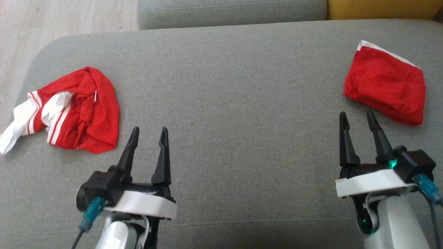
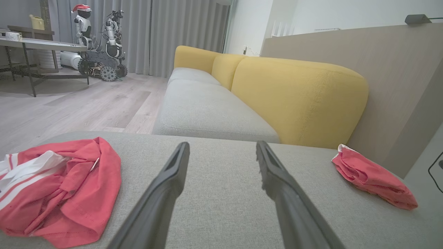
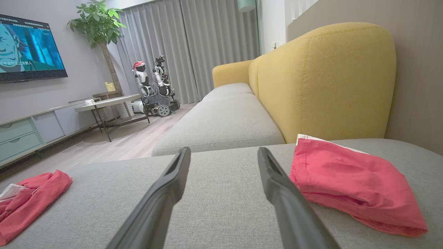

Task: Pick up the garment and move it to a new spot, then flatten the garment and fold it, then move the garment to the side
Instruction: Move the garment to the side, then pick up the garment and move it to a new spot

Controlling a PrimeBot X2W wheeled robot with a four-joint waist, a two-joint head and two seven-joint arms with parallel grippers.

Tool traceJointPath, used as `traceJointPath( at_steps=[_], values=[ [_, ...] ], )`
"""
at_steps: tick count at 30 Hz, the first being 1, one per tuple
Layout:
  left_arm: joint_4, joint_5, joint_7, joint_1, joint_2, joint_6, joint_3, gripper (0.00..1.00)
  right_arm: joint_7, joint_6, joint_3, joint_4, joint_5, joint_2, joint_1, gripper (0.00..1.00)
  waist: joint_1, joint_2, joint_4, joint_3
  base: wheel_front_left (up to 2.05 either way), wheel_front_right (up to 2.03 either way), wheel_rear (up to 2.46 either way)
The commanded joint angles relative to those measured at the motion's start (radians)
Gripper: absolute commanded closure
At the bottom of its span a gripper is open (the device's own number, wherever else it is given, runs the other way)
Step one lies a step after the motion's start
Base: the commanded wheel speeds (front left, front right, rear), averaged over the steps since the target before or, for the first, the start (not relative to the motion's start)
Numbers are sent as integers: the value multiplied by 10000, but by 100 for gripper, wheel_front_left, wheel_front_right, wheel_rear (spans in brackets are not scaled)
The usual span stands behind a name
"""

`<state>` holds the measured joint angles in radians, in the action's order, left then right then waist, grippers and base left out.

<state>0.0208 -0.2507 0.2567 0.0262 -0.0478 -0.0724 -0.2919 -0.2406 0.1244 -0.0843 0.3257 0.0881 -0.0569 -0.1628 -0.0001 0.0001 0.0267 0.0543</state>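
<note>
Left claw and right claw gape empty; right wrist view adds a television.

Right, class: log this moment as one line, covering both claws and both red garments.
left claw: open, empty | right claw: open, empty | crumpled striped garment: left side, untouched | folded red garment: right side, untouched

I see my left claw and right claw built alike: two long, tapering black fingers on a black block, seated on a white collar. A teal connector with a dark cable plugs into the left block, and a second teal plug sits on the right. A green light glows on the right mount. My forearms are pale grey.
</note>
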Motion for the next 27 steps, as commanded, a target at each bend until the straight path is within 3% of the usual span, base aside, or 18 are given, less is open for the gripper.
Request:
traceJointPath(
  at_steps=[1,27],
  values=[
    [-408,56,51,265,-24,-60,314,0,-115,63,-198,-399,-139,52,-159,0,1,-1,-5,0,0,0,0],
    [-344,170,51,245,-24,-63,360,0,-159,63,-279,-298,121,65,-158,0,1,-1,-4,11,0,0,0]
  ],
)
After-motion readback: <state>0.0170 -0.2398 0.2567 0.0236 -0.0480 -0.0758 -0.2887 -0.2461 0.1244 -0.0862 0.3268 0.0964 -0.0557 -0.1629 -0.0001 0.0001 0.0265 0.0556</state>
